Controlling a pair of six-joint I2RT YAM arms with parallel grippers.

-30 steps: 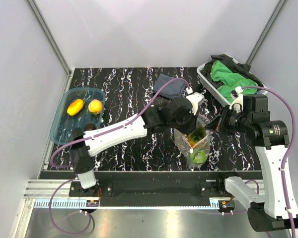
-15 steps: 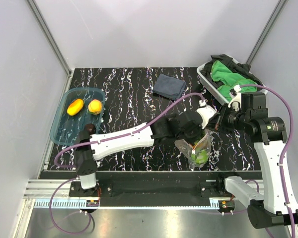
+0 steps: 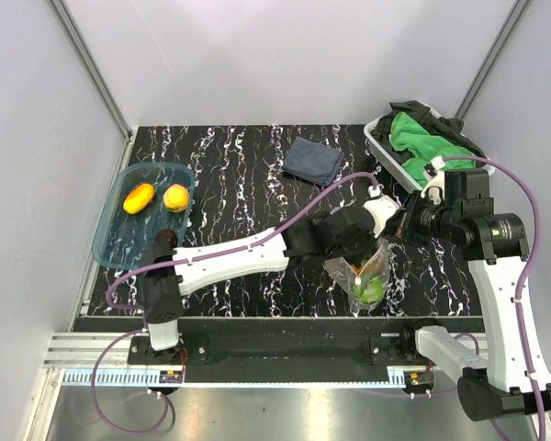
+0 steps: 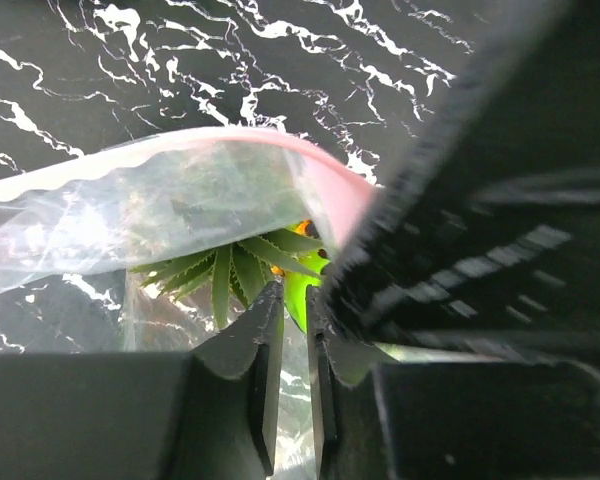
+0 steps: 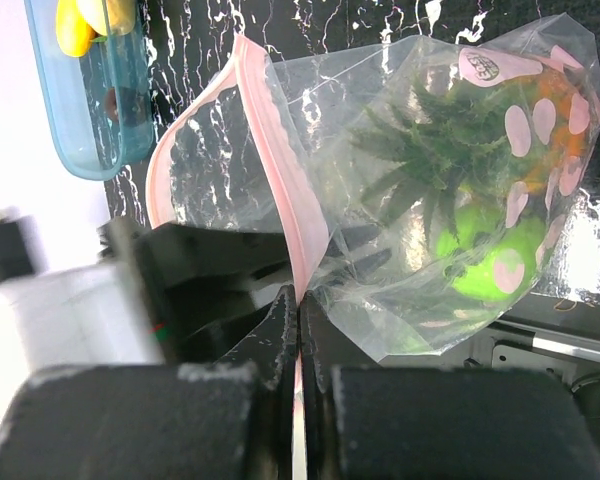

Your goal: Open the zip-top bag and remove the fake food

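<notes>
The bag (image 3: pixel 354 276) sits on the bench (image 3: pixel 239 175), near right side, mouth gaping. Inside are a leafy piece (image 5: pixel 430 150), a green ball (image 5: pixel 480 255) and something orange further in. The right gripper (image 5: pixel 299 300) is clamped tight on the pink zip strip. The left gripper (image 4: pixel 292 300) is at the mouth too, jaws squeezed to a thin slit right over the leaves; can't tell if any film is caught in there. Way off left, the blue tub (image 3: pixel 106 234) has two orange pieces (image 3: pixel 140 197) in it.
</notes>
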